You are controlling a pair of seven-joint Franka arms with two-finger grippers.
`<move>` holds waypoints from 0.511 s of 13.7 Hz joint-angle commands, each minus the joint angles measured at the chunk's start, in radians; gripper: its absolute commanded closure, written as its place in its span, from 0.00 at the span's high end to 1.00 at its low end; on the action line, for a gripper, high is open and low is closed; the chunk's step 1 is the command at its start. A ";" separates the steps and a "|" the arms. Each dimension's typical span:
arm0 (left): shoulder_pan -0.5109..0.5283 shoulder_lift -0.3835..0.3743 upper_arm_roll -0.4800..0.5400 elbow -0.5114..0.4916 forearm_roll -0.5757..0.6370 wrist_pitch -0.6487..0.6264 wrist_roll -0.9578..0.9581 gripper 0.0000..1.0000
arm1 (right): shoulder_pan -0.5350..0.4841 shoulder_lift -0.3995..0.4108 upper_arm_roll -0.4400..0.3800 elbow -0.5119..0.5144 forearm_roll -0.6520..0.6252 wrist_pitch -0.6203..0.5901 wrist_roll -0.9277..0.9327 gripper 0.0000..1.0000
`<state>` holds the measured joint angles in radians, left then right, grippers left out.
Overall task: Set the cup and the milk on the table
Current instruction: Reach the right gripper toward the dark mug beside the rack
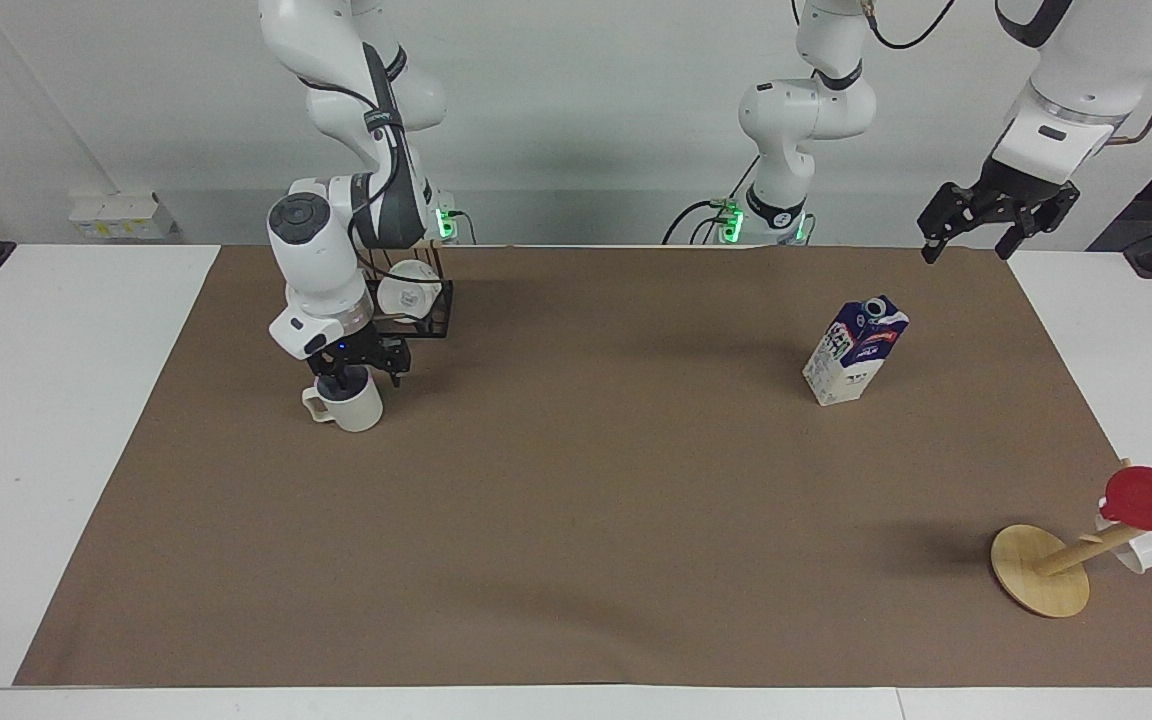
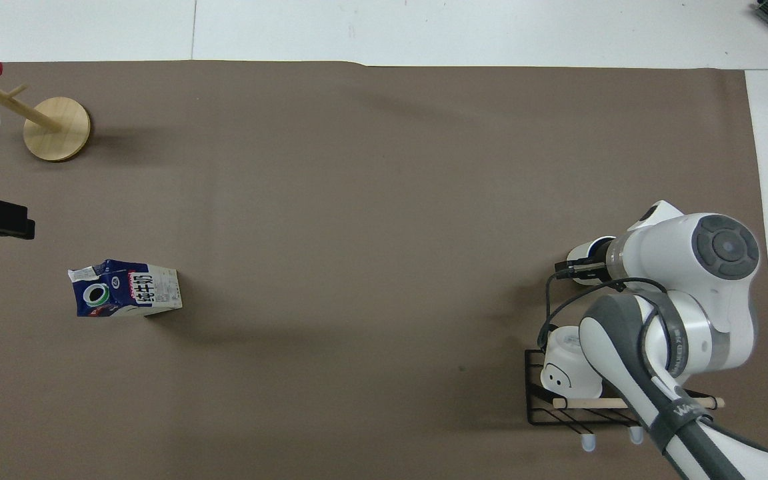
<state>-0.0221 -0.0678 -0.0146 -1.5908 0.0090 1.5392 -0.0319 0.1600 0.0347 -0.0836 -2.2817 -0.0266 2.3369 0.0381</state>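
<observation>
right tool (image 1: 356, 372): lowered into smooth cylindrical cream mug (image 1: 354, 404) on brown paper-covered desk (image 1: 576, 560), grip cannot be told | left tool (image 1: 994, 222): open, empty, raised | gable-top milk carton (image 1: 854, 352): upright on paper

The right arm comes down from the upper left of the facing view, its forearm folded over and its wrist pointing straight down; the right gripper (image 1: 356, 372) sits low at the left of the frame, one finger (image 1: 338, 381) dipped inside the cup (image 1: 353, 405), how far the jaws are parted not clear. The left arm waits at the upper right of the frame; the left gripper (image 1: 968, 245) hangs raised with its jaws spread wide, holding nothing.
</observation>
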 commanded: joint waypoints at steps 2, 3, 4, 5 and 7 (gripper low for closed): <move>-0.009 -0.004 0.009 0.005 0.005 -0.007 0.003 1.00 | -0.005 -0.009 0.004 -0.016 0.002 0.013 0.013 0.00; -0.009 -0.004 0.009 0.005 0.005 -0.007 0.003 1.00 | -0.002 -0.009 0.004 -0.013 0.002 0.012 0.019 0.00; -0.009 -0.004 0.009 0.005 0.005 -0.007 0.003 1.00 | 0.001 -0.006 0.004 -0.010 0.002 0.007 0.022 0.00; -0.009 -0.004 0.009 0.005 0.005 -0.007 0.003 1.00 | 0.001 -0.003 0.004 -0.007 0.002 0.005 0.020 0.00; -0.009 -0.004 0.009 0.005 0.005 -0.007 0.003 1.00 | 0.006 -0.003 0.004 -0.001 0.001 -0.001 0.017 0.00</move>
<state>-0.0221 -0.0678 -0.0146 -1.5908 0.0090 1.5392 -0.0319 0.1618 0.0343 -0.0829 -2.2812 -0.0266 2.3356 0.0383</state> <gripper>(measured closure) 0.000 0.956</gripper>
